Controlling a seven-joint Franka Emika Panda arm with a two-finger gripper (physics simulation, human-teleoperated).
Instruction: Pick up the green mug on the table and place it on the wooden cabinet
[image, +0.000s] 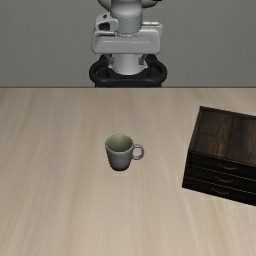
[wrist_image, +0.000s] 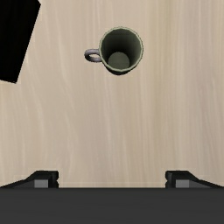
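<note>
Mug (image: 122, 152) of dull green stands upright on the pale wooden table (image: 55, 190), a little below the centre of the exterior frame. Its handle (image: 138, 152) points to the exterior view's right, toward the cabinet. The wrist view looks straight down into the mug (wrist_image: 121, 50). Its round mouth is open and the inside shows a darker green wall and a bare, lighter floor. The handle (wrist_image: 91, 55) sticks out toward a black shape (wrist_image: 16, 35), which looks like the cabinet's top, though I cannot tell for sure.

The gripper (wrist_image: 112, 179) hangs over bare table (wrist_image: 112, 122). Its two fingertips (wrist_image: 42, 178) are spread wide and released, with nothing between them. The mug sits well apart from them and neither finger touches it.

The dark wooden cabinet (image: 224, 152) rests on the table at the right edge of the exterior frame, well apart from the mug. Its flat top faces up, and its front shows three stacked drawers (image: 215, 172), all closed. The robot arm (image: 125, 40) rises at the top centre of that frame, behind the table's far edge.
</note>
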